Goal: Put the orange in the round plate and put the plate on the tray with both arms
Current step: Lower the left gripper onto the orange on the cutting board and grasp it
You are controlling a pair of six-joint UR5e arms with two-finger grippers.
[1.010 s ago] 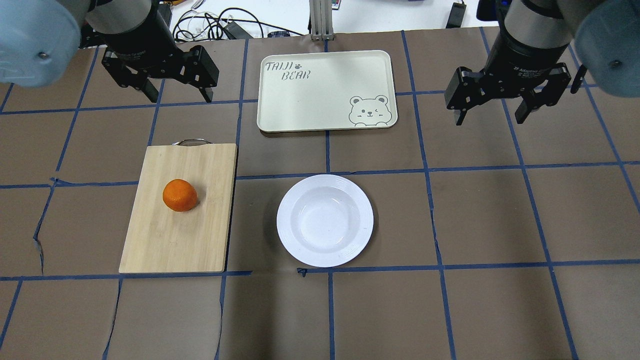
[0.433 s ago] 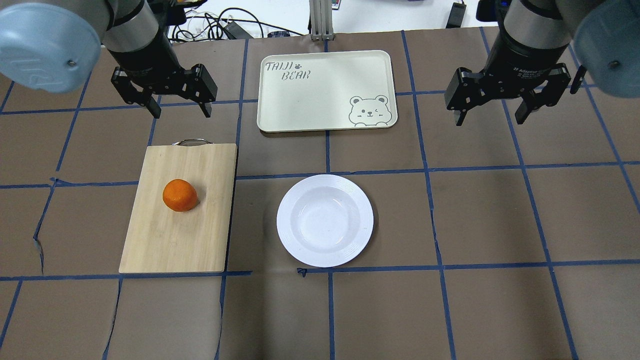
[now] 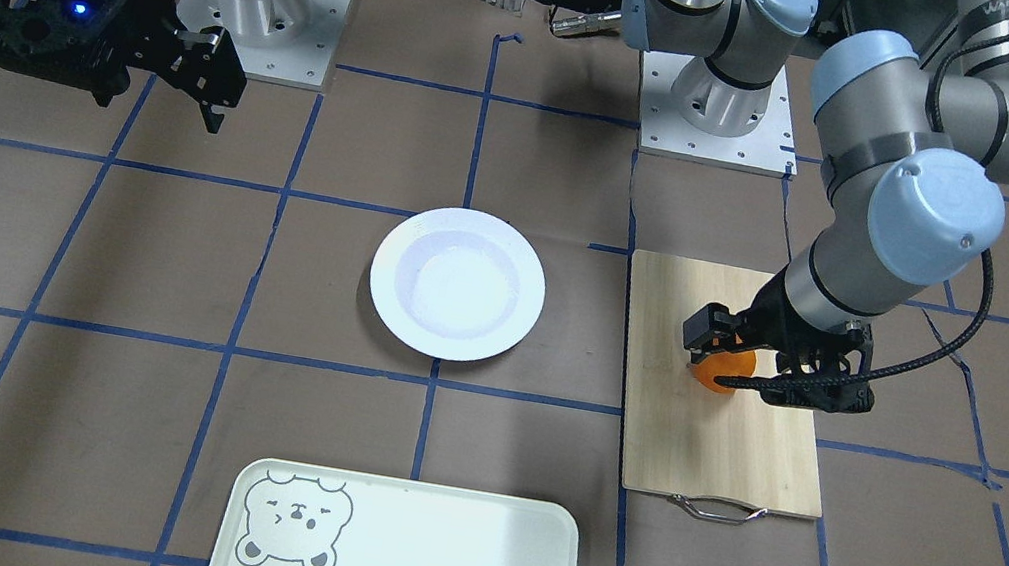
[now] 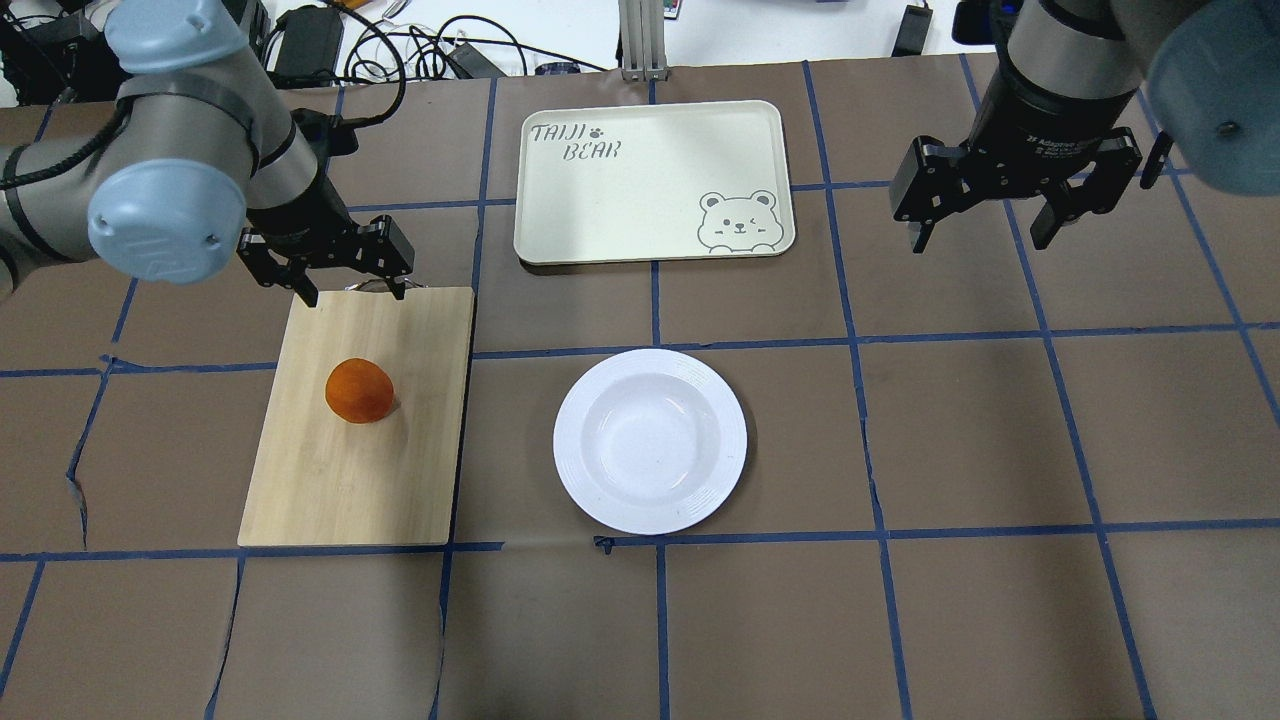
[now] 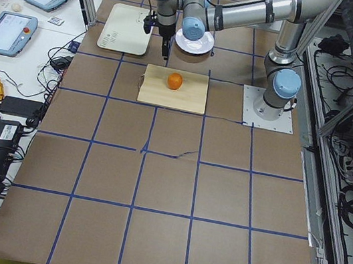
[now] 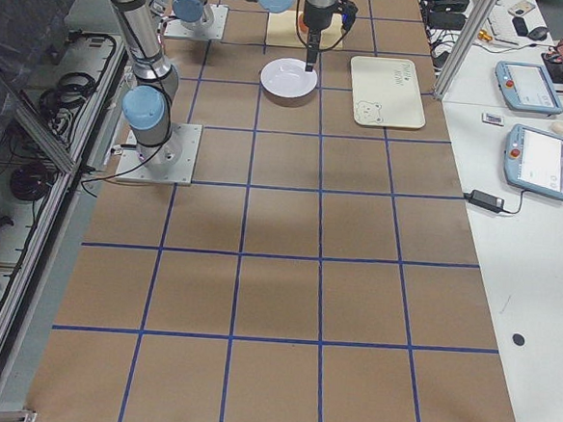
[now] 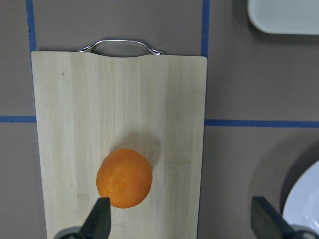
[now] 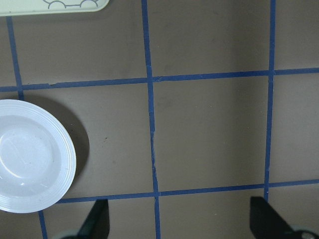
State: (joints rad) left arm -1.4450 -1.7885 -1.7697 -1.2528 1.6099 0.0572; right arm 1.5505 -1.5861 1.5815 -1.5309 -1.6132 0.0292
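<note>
The left claw [image 4: 350, 286] hangs with its jaws spread wide and nothing between them. In the overhead view it is above the far edge of the cutting board [image 4: 340, 480], at about 12 o'clock from the orange [image 4: 358, 390]. The orange sits alone near the middle of the board, clear of any finger. In the left wrist view one fingertip [image 7: 99, 219] shows just beside it.

The orange looks light and firm with a little give. Being round, it will likely roll if nudged (its dimpled skin should help the pads hold). The best hold is probably across its widest part, from two opposite sides, with a moderate squeeze.

At 3 o'clock from the board, the plate [image 4: 735, 440] lies bare on the tabletop. It looks stiff, glossy, probably slippery, and liable to chip. Its wide rim at 9 and 3 o'clock seems the place for two claws to pinch.

The tray [image 4: 650, 170] lies at 12 o'clock from the plate, apart from it. At the far right, the right claw [image 4: 980, 238] hovers wide open and empty.
</note>
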